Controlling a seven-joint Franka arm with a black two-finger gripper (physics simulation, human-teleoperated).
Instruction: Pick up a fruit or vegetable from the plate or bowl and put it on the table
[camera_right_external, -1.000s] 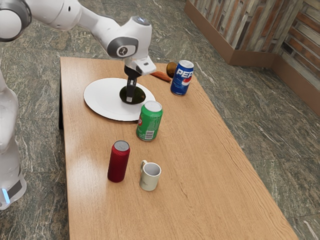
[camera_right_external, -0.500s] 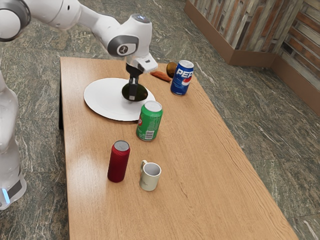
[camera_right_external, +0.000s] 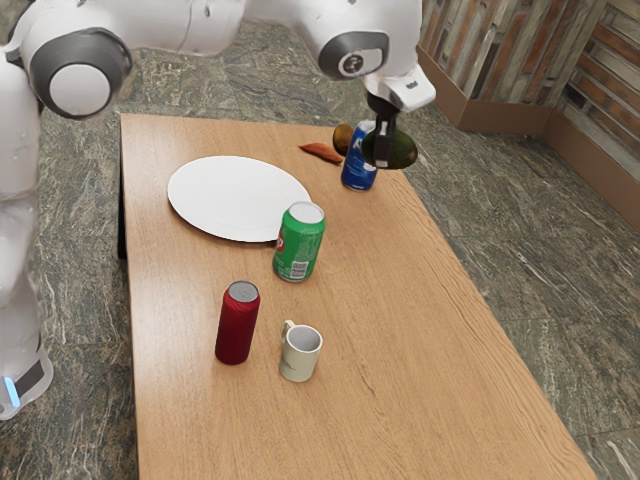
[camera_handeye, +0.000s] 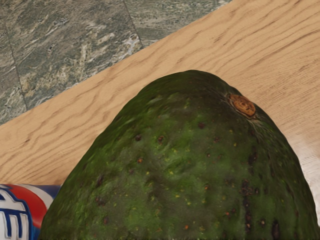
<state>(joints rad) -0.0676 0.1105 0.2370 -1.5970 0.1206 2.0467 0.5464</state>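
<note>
The avocado (camera_right_external: 401, 152) is clenched between the jaws and held aloft near the blue can (camera_right_external: 357, 174), close to the edge of the surface (camera_right_external: 410, 310). If it is lowered right here, the can could be clipped and tipped by its bulging side. If it is let go too high or too near the edge, it could be sent rolling to the floor by its rounded shape. Compared with half a second ago, it has been carried from over the white plate (camera_right_external: 236, 198), which is left bare; the green can (camera_right_external: 299, 245) is undisturbed.
</note>
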